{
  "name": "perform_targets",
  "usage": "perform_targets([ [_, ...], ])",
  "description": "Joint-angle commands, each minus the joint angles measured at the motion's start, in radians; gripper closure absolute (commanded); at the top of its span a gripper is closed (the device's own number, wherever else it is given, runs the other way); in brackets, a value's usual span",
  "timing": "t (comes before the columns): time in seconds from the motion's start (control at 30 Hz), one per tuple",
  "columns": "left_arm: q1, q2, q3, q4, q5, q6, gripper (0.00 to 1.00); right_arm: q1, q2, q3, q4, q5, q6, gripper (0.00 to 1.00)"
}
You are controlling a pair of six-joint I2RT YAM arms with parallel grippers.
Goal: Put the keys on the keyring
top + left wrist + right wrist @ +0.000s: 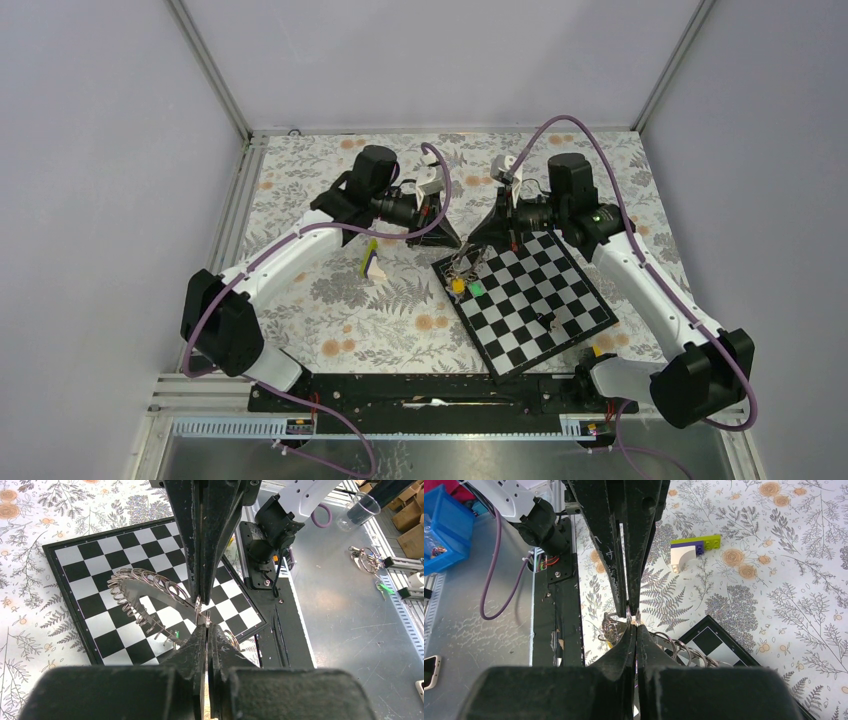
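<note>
- The keyring sits tilted over the far-left corner of the chessboard, between the arms.
- The left gripper and right gripper are both pinched closed, apparently on its rim from opposite sides.
- The yellow and green keys lie just on its near side.

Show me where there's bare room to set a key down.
Bare: the floral table between the wedge and the chessboard's left edge; also the board's middle squares. Crowded: the board's far-left corner, where the left gripper and right gripper pinch the keyring beside the keys.
</note>
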Motion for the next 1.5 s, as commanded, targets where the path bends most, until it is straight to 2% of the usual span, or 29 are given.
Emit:
perform_targets([
  [0.0,-0.001,-0.016,0.005,0.041,0.029,0.013,1.0,-0.009,-0.042,-0.001,0.052,-0.011,0.003,1.0],
  [0.27,-0.001,-0.027,0.039,-0.065,0.002,0.13,1.0,-0.023,-0.05,-0.007,0.052,-0.004,0.003,1.0],
  [0.63,-0.001,-0.039,0.119,-0.369,0.045,0.543,1.0,-0.03,-0.049,-0.043,0.085,0.021,0.024,1.0],
  [0.73,-0.001,-0.038,0.139,-0.445,0.031,0.666,1.0,-0.03,-0.051,-0.047,0.086,0.036,0.025,0.92],
  [0.87,-0.001,-0.039,0.15,-0.499,0.003,0.781,1.0,-0.031,-0.058,-0.035,0.073,0.049,0.02,0.67],
  [1.0,-0.001,-0.034,0.15,-0.499,0.012,0.797,1.0,-0.03,-0.059,0.003,0.03,0.048,-0.006,0.55],
  [1.2,-0.001,-0.023,0.141,-0.499,0.054,0.796,1.0,-0.01,-0.053,0.02,0.001,0.018,-0.023,0.48],
  [1.47,-0.001,-0.02,0.1,-0.314,0.073,0.546,1.0,0.073,-0.023,0.014,-0.021,0.024,-0.066,0.46],
])
